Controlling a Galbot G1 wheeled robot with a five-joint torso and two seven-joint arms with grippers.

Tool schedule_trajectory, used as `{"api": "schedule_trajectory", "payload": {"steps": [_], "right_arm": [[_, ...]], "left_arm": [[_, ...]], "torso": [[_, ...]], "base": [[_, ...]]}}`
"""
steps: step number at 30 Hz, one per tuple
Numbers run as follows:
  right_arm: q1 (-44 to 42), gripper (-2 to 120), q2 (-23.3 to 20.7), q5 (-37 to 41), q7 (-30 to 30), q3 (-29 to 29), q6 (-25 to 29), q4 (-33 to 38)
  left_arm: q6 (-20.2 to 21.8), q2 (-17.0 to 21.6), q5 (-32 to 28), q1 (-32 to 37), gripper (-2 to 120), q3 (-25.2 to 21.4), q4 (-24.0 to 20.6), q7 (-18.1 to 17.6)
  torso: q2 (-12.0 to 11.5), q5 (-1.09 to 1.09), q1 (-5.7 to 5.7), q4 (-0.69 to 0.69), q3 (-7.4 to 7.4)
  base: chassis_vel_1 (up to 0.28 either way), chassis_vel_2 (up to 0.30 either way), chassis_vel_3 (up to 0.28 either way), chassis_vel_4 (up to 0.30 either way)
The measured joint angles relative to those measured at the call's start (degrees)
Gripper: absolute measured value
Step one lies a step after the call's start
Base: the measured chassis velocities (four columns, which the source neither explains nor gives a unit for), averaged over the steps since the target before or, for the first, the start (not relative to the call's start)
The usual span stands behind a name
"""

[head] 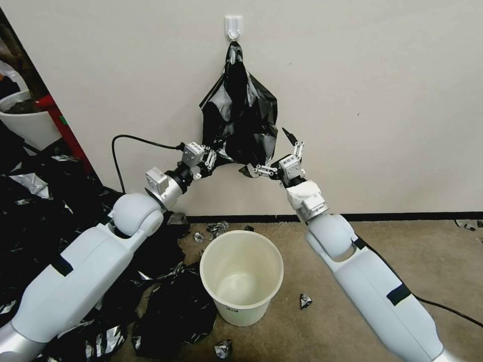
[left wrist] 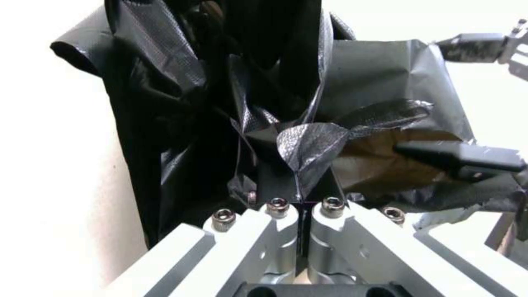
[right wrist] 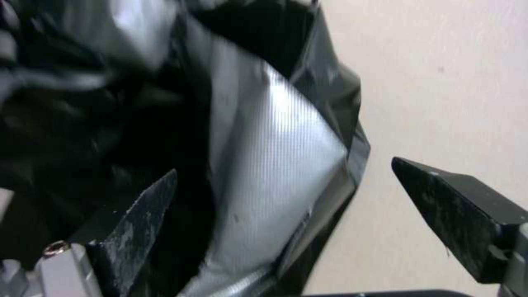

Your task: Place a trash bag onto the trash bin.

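Pale wall (head: 377,75), brown carpet; trash bag (head: 241,118) hung from a white hook (head: 234,26) above the trash bin (head: 241,274).

Left gripper (head: 217,160) pinched shut on the bag's lower edge, seemingly; right gripper (head: 274,151) spread wide around its lower right corner.

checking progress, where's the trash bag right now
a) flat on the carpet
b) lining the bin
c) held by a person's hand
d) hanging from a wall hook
d: the trash bag hangs from the white wall hook, above the unlined trash bin on the floor.
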Motion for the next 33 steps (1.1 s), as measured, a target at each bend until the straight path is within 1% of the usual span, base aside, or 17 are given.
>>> {"api": "schedule_trajectory", "payload": {"steps": [2, 6, 7, 9, 11, 12, 14, 15, 17, 18, 20, 22, 23, 25, 26, 29, 33], "right_arm": [[0.1, 98, 0.0, -0.5, 0.0, 0.0, -0.9, 0.1], [0.2, 82, -0.3, -1.9, -0.1, 0.1, -3.8, 0.9], [0.2, 82, -0.3, -1.9, -0.1, 0.1, -3.8, 0.9], [0.1, 72, -0.4, -2.6, -0.1, 0.2, -4.5, 1.1], [0.2, 63, -0.3, -3.3, -0.2, 0.4, -4.5, 1.0], [0.2, 63, -0.3, -3.3, -0.2, 0.4, -4.5, 1.0], [0.5, 53, 0.1, -3.5, -0.2, 0.7, -3.6, 0.6], [0.5, 53, 0.1, -3.5, -0.2, 0.7, -3.6, 0.6], [0.8, 43, 0.6, -3.4, -0.2, 0.9, -2.1, 0.1], [0.8, 43, 0.6, -3.4, -0.2, 0.9, -2.1, 0.1], [0.8, 31, 1.1, -3.1, -0.3, 1.4, -1.0, -0.2], [0.4, 23, 1.1, -2.6, -0.3, 1.6, -0.5, -0.2], [0.4, 23, 1.1, -2.6, -0.3, 1.6, -0.5, -0.2], [-0.7, 12, 1.0, -0.7, -0.2, 1.9, -0.3, 0.2], [-0.7, 12, 1.0, -0.7, -0.2, 1.9, -0.3, 0.2], [-2.6, 0, 0.9, 2.2, 1.1, 2.1, 0.8, 1.4], [-7.0, 0, 0.9, 7.6, 4.2, 1.6, 1.6, 4.7]], "left_arm": [[0.0, 0.0, 0.0, 0.1, 0, -0.1, -0.1, 0.0], [0.0, -0.2, 0.0, 0.6, 0, -0.6, -0.4, 0.0], [0.0, -0.2, 0.0, 0.6, 0, -0.6, -0.4, 0.0], [0.0, -0.2, 0.0, 1.0, 0, -1.0, -0.5, 0.0], [0.1, -0.2, -0.1, 1.3, 0, -1.2, -0.6, 0.0], [0.1, -0.2, -0.1, 1.3, 0, -1.2, -0.6, 0.0], [0.1, -0.3, -0.1, 1.6, 0, -1.4, -0.8, -0.1], [0.1, -0.3, -0.1, 1.6, 0, -1.4, -0.8, -0.1], [0.1, -0.3, -0.1, 1.8, 0, -1.5, -1.0, -0.1], [0.1, -0.3, -0.1, 1.8, 0, -1.5, -1.0, -0.1], [0.1, -0.3, -0.1, 2.2, 0, -1.7, -1.2, -0.2], [0.2, -0.3, -0.1, 2.5, 0, -2.0, -1.4, -0.3], [0.2, -0.3, -0.1, 2.5, 0, -2.0, -1.4, -0.3], [0.2, -0.3, -0.1, 3.1, 0, -2.4, -1.8, -0.5], [0.2, -0.3, -0.1, 3.1, 0, -2.4, -1.8, -0.5], [0.2, -0.3, -0.1, 4.2, 0, -3.2, -2.4, -1.1], [0.2, -0.8, -0.1, 6.9, 0, -5.1, -4.0, -2.4]], "torso": [[0.0, 0.0, 0.0, 0.0, 0.0], [0.0, 0.0, 0.0, 0.0, 0.0], [0.0, 0.0, 0.0, 0.0, 0.0], [0.0, 0.0, 0.0, 0.0, 0.0], [0.0, 0.0, 0.0, 0.0, 0.0], [0.0, 0.0, 0.0, 0.0, 0.0], [0.0, 0.0, 0.0, 0.0, 0.0], [0.0, 0.0, 0.0, 0.0, 0.0], [0.0, 0.0, 0.0, 0.0, 0.0], [0.0, 0.0, 0.0, 0.0, 0.0], [0.0, 0.0, 0.0, 0.0, 0.0], [0.0, 0.0, 0.0, 0.0, 0.0], [0.0, 0.0, 0.0, 0.0, 0.0], [0.0, 0.0, 0.0, 0.0, 0.0], [0.0, 0.0, 0.0, 0.0, 0.0], [0.0, 0.0, 0.0, 0.0, 0.0], [0.0, 0.0, 0.0, 0.0, -0.01]], "base": [[0.0, 0.0, 0.0, 0.0], [0.0, 0.0, 0.0, 0.0], [0.0, 0.0, 0.0, 0.0], [0.0, 0.0, 0.0, 0.0], [0.0, 0.0, 0.0, 0.0], [0.0, 0.0, 0.0, 0.0], [0.0, 0.0, 0.0, 0.0], [0.0, 0.0, 0.0, 0.0], [0.0, 0.0, 0.0, 0.0], [0.0, 0.0, 0.0, 0.0], [0.0, 0.0, 0.0, 0.0], [0.0, 0.0, 0.0, 0.0], [0.0, 0.0, 0.0, 0.0], [0.0, 0.0, 0.0, 0.0], [0.0, 0.0, 0.0, 0.0], [0.0, 0.0, 0.0, 0.0], [0.0, 0.0, 0.0, 0.0]]}}
